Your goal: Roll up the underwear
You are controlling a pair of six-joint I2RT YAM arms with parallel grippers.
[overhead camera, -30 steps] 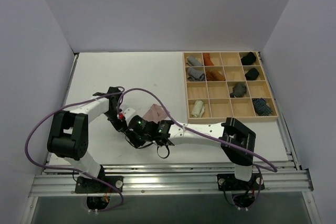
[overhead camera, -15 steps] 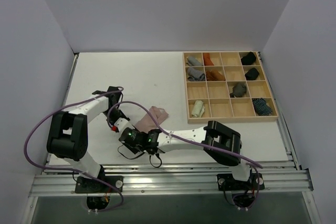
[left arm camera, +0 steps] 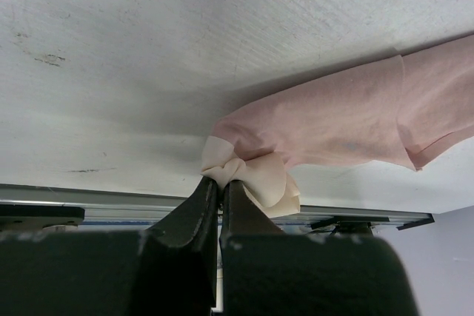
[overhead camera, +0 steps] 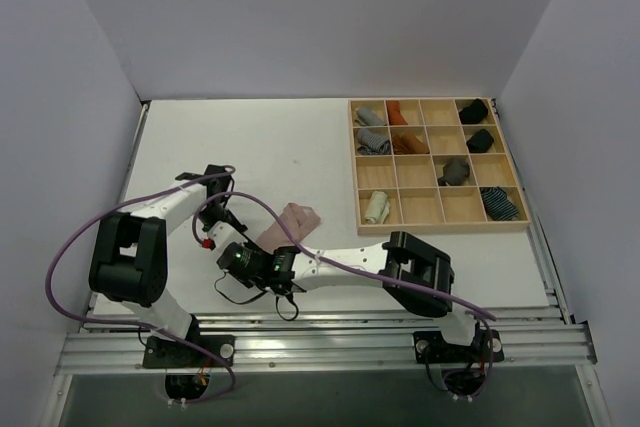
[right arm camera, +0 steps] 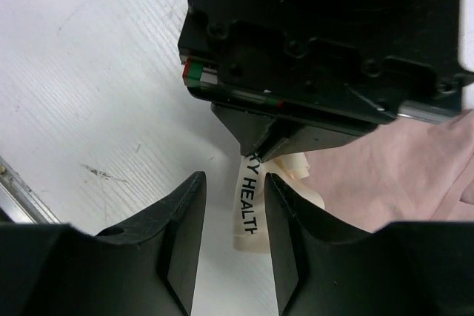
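My left gripper [left arm camera: 220, 183] is shut tight. It pinches the beige part [left arm camera: 259, 179] of the pink underwear [left arm camera: 333, 120]. The beige part is bunched up into a small puffy lump right at my fingertips.

The rest of the pink cloth spreads away from the lump. It is soft and dusty pink, and it lies on the white table [overhead camera: 250, 137]. It looks mostly flat, with a fold line near its far end. It is loose, not in a roll. From above, it sits near the front middle of the table, to the left of the wooden tray [overhead camera: 440, 229] and apart from it.

My right gripper [right arm camera: 235, 177] is open and holds nothing. Its two black fingers stand apart. A white label [right arm camera: 248, 209] with black letters hangs down between them. It comes from the beige lump. I cannot tell if it touches either finger. Just ahead of these fingers I see the black body of my left gripper, very close.

The pale yellow-green underwear [overhead camera: 377, 207] is a small rolled bundle. It sits in the tray, in the row nearest to me, in the box farthest left.
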